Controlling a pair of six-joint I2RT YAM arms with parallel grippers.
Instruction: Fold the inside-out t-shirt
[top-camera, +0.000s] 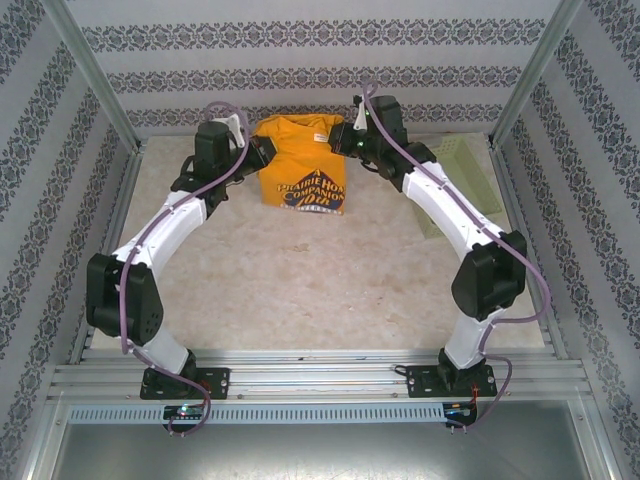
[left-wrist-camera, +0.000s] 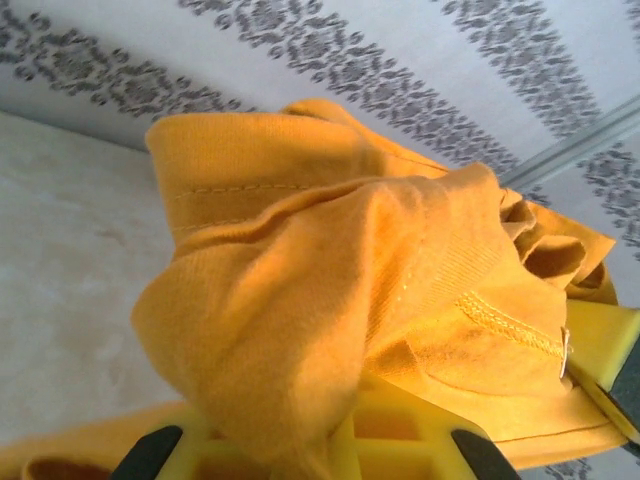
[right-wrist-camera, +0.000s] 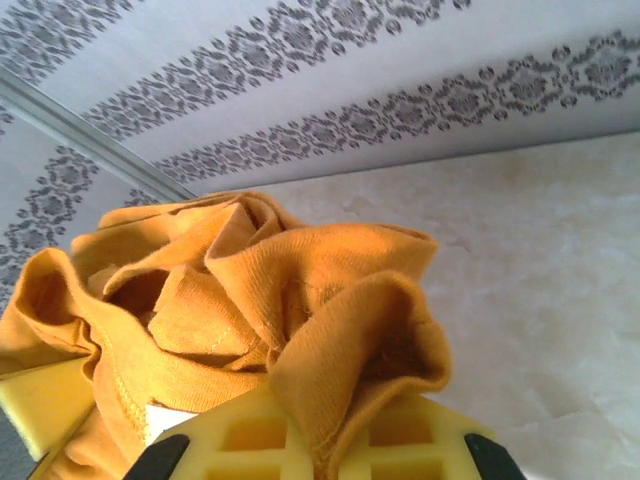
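Note:
The orange-yellow t-shirt hangs at the far end of the table with its dark printed graphic facing the camera. My left gripper holds its upper left corner and my right gripper its upper right corner. In the left wrist view the bunched cloth is pinched between the yellow fingers of the left gripper, which is shut on it. In the right wrist view a fold of the shirt is clamped in the right gripper, also shut. A white label peeks out near it.
A pale green basket lies at the back right of the marble-look table. Patterned walls and aluminium posts enclose the table on three sides. Both arms arch inward toward the far middle.

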